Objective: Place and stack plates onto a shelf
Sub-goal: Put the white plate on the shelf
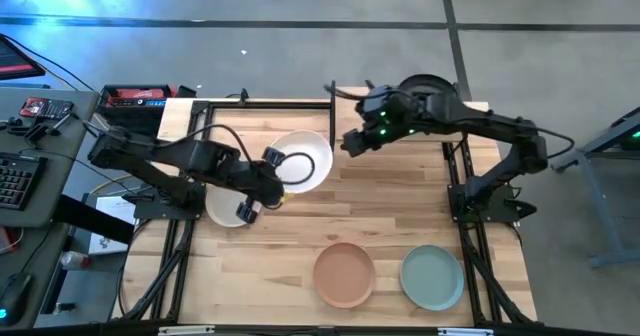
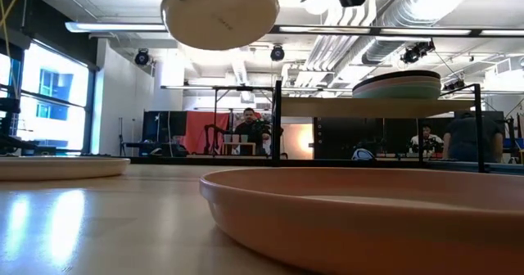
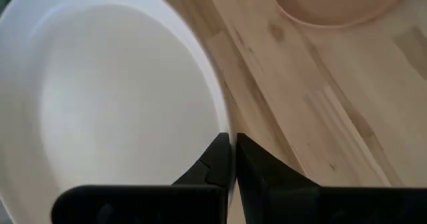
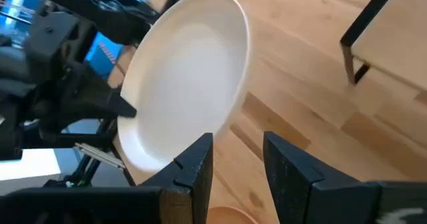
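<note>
A plank-striped wooden tabletop (image 1: 300,246) stands on a grey concrete floor, with a cluttered desk at its left and, in the low view, a long hall with people sitting far behind. The left gripper (image 1: 275,166) holds a round white matte plate (image 1: 300,161) by its rim near the table's back middle; in the left wrist view its two dark fingers (image 3: 217,164) are pressed together on the plate's edge. The low view shows this plate lifted clear of the wood, tilted, high above the table. A cream-coloured round plate (image 1: 225,206) lies partly under the left arm, near the table's left edge. The right gripper (image 1: 355,141) hovers just right of the white plate, its fingers (image 4: 197,161) spread apart and holding nothing; the plate's rim lies just ahead of them in the right wrist view. The small light-wood shelf with thin black uprights (image 2: 377,107) carries a stack of plates (image 2: 397,85), and a black plate (image 1: 430,84) shows under the right arm at the back right. At the front, a terracotta round plate (image 1: 344,274) and a sage green round plate (image 1: 432,277) lie side by side, apart, close to the front edge. Bare wood lies open between them and the arms.
</note>
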Available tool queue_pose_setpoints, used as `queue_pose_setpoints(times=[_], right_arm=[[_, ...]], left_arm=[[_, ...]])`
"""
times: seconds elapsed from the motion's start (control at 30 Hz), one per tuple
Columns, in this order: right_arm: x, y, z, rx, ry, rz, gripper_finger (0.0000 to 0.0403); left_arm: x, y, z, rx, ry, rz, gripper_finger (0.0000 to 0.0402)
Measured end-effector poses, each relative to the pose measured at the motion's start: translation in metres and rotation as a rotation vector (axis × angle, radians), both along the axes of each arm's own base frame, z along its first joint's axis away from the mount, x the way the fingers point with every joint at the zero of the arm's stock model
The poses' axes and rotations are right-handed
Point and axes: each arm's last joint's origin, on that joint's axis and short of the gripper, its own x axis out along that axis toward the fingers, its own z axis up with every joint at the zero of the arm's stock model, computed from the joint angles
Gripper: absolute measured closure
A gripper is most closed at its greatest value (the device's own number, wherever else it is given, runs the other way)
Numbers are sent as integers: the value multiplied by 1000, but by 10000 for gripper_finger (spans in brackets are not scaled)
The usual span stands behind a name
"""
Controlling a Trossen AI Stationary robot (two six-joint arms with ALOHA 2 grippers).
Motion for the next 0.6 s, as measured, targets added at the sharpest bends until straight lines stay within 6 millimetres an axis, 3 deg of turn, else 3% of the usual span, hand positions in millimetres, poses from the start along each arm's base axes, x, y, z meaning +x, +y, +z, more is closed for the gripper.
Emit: queue_pose_setpoints(times=[0.4,0.6], right_arm=[[32,17,-40,54,171,-19,289],[38,25,-46,52,192,-39,289]], left_arm=[[16,-29,-26,118,95,-74,397],[20,-40,-35,148,127,-101,397]])
